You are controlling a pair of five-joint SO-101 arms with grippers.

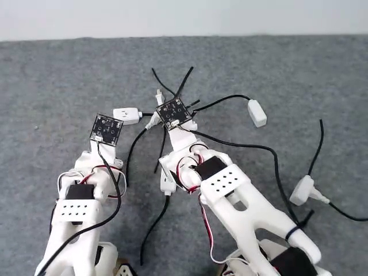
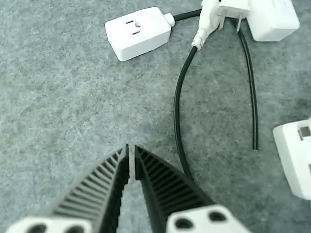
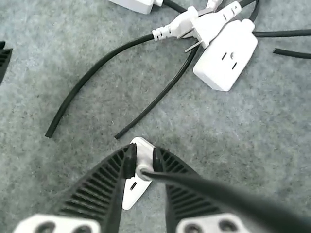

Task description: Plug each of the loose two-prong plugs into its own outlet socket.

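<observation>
Grey and felt-like, the worktop point(image 1: 52, 75) carries a tangle of black cords point(image 1: 154, 227). In the high view you see the left arm point(image 1: 77, 201) and the right arm point(image 1: 230, 184) bent over it. A white socket point(image 1: 126, 115) lies just ahead of the left arm. A far socket point(image 1: 257, 112) lies well apart, on the other side of the right arm. A plug point(image 1: 303, 191) already sits in a socket beside the right arm. No plug sits in either of the first two sockets.

In the left wrist view, the left tool point(image 2: 130, 150) is pressed almost together, with only a thin slit, and it pinches nothing. It hangs over bare worktop. Ahead of it the socket shows free slots. Farther on, a loose plug point(image 2: 232, 8) lies just beside a mid socket point(image 2: 274, 19); I cannot tell if they touch.

In the right wrist view, the right tool point(image 3: 143, 154) is clamped on a white held plug point(image 3: 132, 194), and its cord rises past the camera. You cannot see its prongs here, so which way they face is not known. Beyond the tool, the mid socket has free slots too, and the loose plug lies at its far edge.

I judge that a further plug is gripped and one pair is already plugged together, so the task is past its start. The next move calls for seating the plug in the socket right below the right tool and pushing straight. The socket may slide on the worktop, so probably the left tool must spread and steady it.
</observation>
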